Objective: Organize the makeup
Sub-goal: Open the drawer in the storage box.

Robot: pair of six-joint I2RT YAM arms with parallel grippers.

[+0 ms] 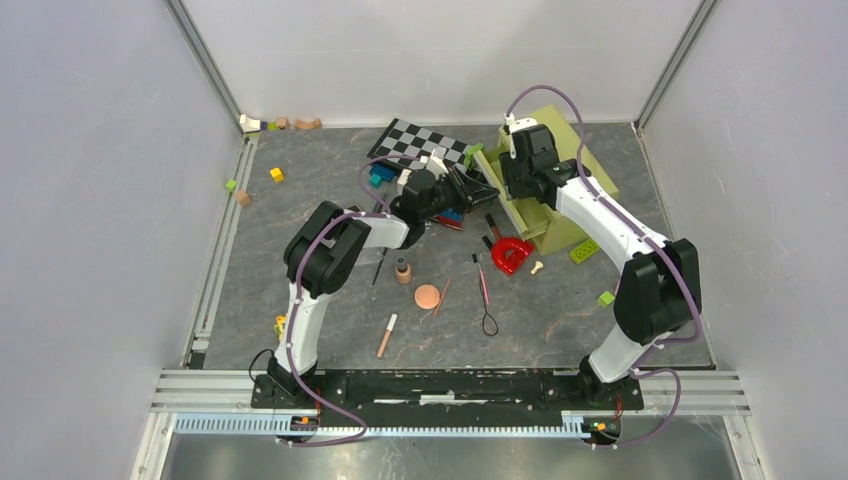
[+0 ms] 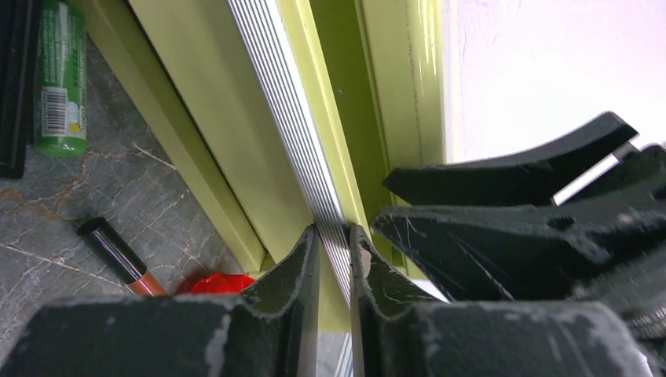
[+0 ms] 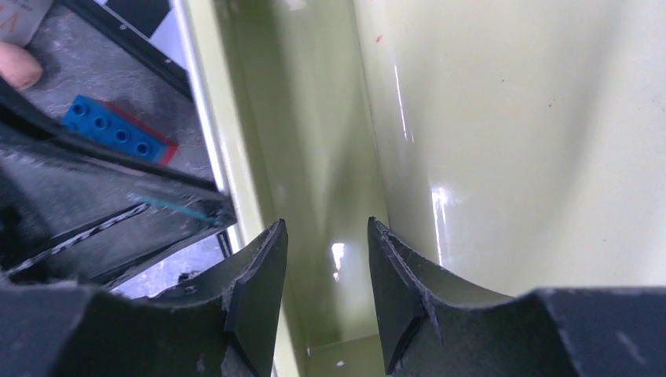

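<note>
Makeup lies loose on the grey table (image 1: 300, 200), well apart from both my grippers. The round peach puff (image 1: 427, 296) sits near the middle, with the small tan bottle (image 1: 403, 271) upright just beyond it to the left. A white-capped tan makeup tube lies nearer my bases and a thin pink pencil (image 1: 484, 283) lies to the puff's right. Close by the green case (image 1: 590, 165), my left wrist camera shows a black-capped stick (image 2: 118, 255) flat on the table beside the red horseshoe piece (image 2: 220, 283), and a green tube (image 2: 59, 78) further along.

My left gripper (image 2: 334, 255) is up against the case's near side, its fingers drawn narrow with a ribbed strip (image 2: 290, 118) of the case running down between them (pinched, as far as I can see). My right gripper (image 3: 326, 290) hangs over the case's interior. Its fingers stand moderately apart around bare green wall, gripping nothing, and one finger (image 3: 259, 298) is at the rim. A blue brick (image 3: 118, 129) lies on the table outside that rim, near the checkerboard (image 1: 425, 140).
</note>
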